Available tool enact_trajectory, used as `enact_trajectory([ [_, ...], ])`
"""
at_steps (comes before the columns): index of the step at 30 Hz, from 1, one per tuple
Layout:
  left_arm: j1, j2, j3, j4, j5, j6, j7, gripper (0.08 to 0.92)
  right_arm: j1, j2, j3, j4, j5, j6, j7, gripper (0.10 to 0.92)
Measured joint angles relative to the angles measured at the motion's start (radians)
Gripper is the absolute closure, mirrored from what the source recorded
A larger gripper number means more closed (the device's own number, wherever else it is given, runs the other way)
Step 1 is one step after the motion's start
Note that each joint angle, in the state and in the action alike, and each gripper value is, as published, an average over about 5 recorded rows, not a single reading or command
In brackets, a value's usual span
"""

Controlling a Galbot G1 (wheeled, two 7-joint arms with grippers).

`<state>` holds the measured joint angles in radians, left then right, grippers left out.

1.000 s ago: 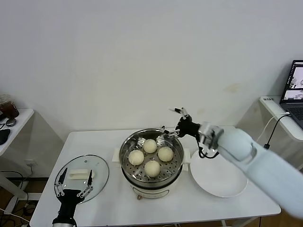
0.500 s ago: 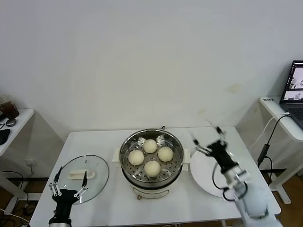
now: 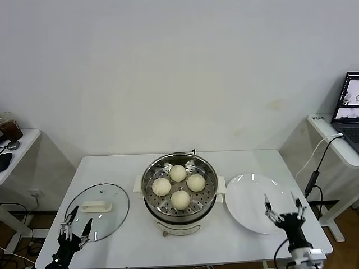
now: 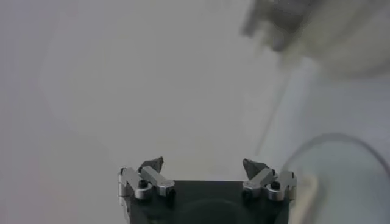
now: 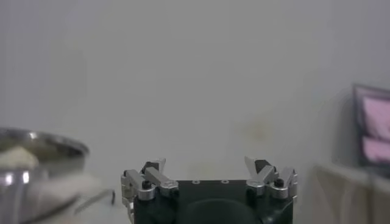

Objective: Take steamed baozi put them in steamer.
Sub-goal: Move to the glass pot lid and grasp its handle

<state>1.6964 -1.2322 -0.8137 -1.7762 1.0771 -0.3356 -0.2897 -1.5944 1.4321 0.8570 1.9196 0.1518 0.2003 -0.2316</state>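
Note:
Four cream-white baozi sit inside the steel steamer (image 3: 150, 193) on its perforated tray: one at the back (image 3: 178, 173), one at the left (image 3: 161, 186), one at the right (image 3: 196, 182), one at the front (image 3: 180, 199). My right gripper (image 3: 284, 208) is open and empty, low at the table's front right, over the near edge of the white plate (image 3: 247, 204). My left gripper (image 3: 75, 228) is open and empty, low at the front left by the glass lid (image 3: 115, 210). The steamer's rim shows in the right wrist view (image 5: 55, 146).
The flat white plate lies bare to the right of the steamer. The glass lid with a white handle (image 3: 96, 207) lies to the left. A side table with a laptop (image 3: 348, 106) stands at the far right, another small table (image 3: 14, 148) at the far left.
My right arm has pulled back from the steamer's far rim, across the plate, down to the table's front right. My left gripper has sunk lower at the front left.

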Motion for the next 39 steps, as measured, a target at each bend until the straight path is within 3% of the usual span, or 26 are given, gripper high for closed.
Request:
enact_trajectory([
  [11, -0.119, 0.073, 0.042, 0.160, 0.239, 0.013, -0.004, 0.177, -0.061, 0.049, 0.030, -0.010, -0.004, -0.024, 0.003, 0.203],
  [33, -0.407, 0.132, 0.151, 0.379, 0.289, 0.038, 0.036, 0.178, -0.085, 0.090, 0.024, -0.036, -0.035, -0.033, 0.007, 0.203],
  [39, -0.458, 0.129, 0.171, 0.439, 0.288, 0.039, 0.042, 0.293, -0.089, 0.091, 0.021, -0.036, -0.038, -0.034, 0.006, 0.203],
])
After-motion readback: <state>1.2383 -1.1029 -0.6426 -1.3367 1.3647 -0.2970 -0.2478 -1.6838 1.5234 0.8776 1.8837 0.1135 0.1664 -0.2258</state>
